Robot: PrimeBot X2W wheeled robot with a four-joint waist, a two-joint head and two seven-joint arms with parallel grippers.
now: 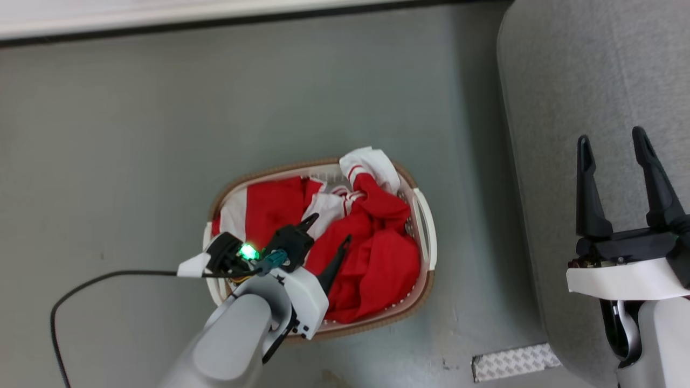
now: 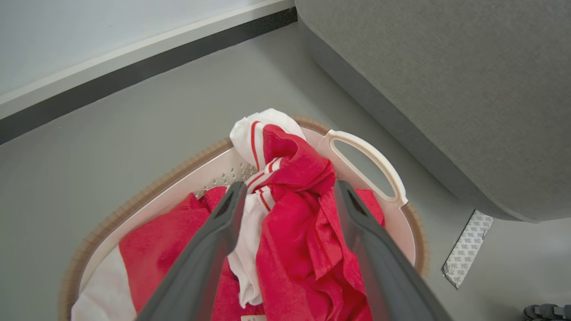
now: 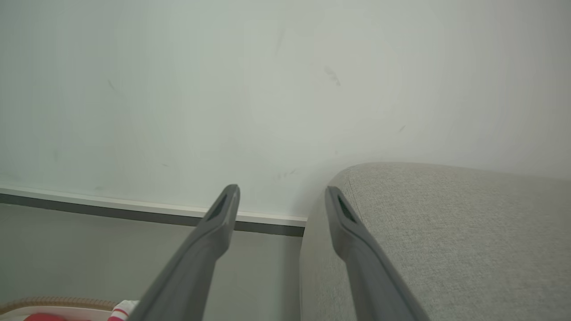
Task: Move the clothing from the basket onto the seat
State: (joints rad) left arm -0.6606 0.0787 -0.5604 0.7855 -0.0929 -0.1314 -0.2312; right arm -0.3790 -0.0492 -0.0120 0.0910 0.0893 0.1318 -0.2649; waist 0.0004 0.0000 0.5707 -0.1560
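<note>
Left gripper (image 1: 331, 227) hangs directly above the basket (image 1: 269, 171), fingers spread wide and empty, lined up on a raised fold of the clothing (image 1: 377, 253); contact cannot be confirmed. Judged: poised for a first grab. The clothing lies heaped inside the basket, one white-striped end draped over the basket's far rim. Right gripper (image 1: 612, 137), well right of the basket, fingers spread and empty, hovers over the seat (image 1: 582, 70), probably parked clear. The seat, right of the basket, carries no clothing in view; transfer judged not yet begun
</note>
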